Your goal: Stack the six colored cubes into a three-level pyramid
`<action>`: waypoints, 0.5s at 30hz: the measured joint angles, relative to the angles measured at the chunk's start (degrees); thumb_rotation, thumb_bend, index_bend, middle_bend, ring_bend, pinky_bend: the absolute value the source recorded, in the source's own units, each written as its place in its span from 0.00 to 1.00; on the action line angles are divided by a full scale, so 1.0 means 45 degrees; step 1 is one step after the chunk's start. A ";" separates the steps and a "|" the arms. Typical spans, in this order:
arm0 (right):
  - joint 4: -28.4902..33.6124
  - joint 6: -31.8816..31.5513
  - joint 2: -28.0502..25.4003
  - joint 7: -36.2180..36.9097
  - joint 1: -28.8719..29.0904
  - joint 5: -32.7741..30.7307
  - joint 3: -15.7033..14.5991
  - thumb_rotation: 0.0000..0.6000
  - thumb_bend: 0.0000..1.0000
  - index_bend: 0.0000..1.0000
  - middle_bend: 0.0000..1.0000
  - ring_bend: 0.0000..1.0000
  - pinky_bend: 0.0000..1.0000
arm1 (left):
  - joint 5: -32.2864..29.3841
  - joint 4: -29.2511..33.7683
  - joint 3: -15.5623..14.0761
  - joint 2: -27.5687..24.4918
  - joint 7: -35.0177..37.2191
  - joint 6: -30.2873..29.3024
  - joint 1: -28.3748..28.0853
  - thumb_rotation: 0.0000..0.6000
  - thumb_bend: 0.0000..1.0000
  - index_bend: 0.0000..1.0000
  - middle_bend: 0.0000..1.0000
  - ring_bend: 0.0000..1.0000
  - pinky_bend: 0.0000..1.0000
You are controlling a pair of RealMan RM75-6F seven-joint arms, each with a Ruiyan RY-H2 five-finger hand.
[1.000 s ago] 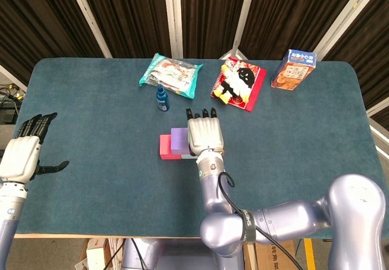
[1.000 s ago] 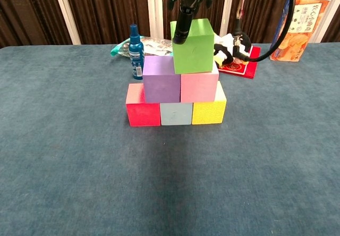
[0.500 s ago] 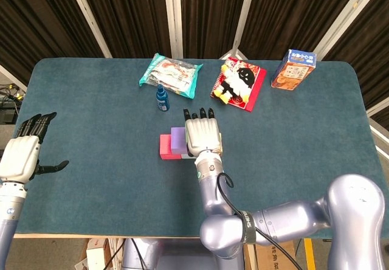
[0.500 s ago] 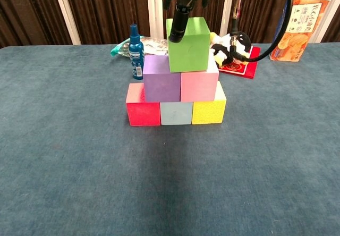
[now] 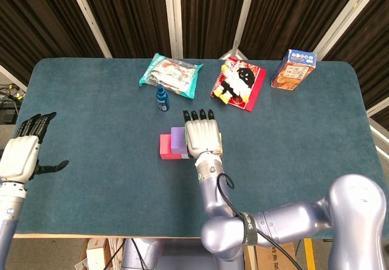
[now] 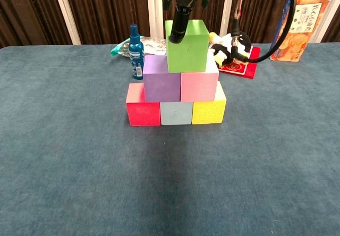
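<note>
Having just released the green cube, the right hand hangs palm-down over the stack.

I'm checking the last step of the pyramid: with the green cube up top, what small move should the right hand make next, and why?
Probably lift straight up. The right hand has just released the green foam cube, which appears to rest across the seam of the purple cube and pink cube, above three base cubes. A sideways pull might shift it.

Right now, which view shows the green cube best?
Chest view: the green cube shows in full, just released by the right hand on the purple and pink cubes. In the head view that hand hides it.
</note>
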State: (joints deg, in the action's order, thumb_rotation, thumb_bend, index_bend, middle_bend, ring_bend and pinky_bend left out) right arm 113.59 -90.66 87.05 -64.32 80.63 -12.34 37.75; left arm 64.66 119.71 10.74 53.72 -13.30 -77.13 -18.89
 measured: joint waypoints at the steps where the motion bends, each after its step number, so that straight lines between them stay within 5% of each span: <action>1: 0.0059 -0.0010 -0.0012 0.0012 -0.0002 0.0000 0.0015 1.00 0.46 0.00 0.02 0.00 0.00 | 0.0001 0.0000 0.0004 -0.0003 0.0000 -0.0004 -0.0001 1.00 0.12 0.00 0.07 0.04 0.06; 15: 0.1718 -0.0419 -0.0888 0.0446 -0.0422 0.0606 0.0169 1.00 0.35 0.00 0.00 0.00 0.00 | 0.0107 0.0018 0.0046 -0.0061 0.0139 -0.0151 0.0073 1.00 0.12 0.00 0.06 0.04 0.06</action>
State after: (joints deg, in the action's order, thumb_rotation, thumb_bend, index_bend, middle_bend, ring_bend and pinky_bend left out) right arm 121.32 -92.55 83.05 -62.31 78.73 -9.61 38.50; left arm 65.14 119.79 10.95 53.44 -12.67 -77.81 -18.55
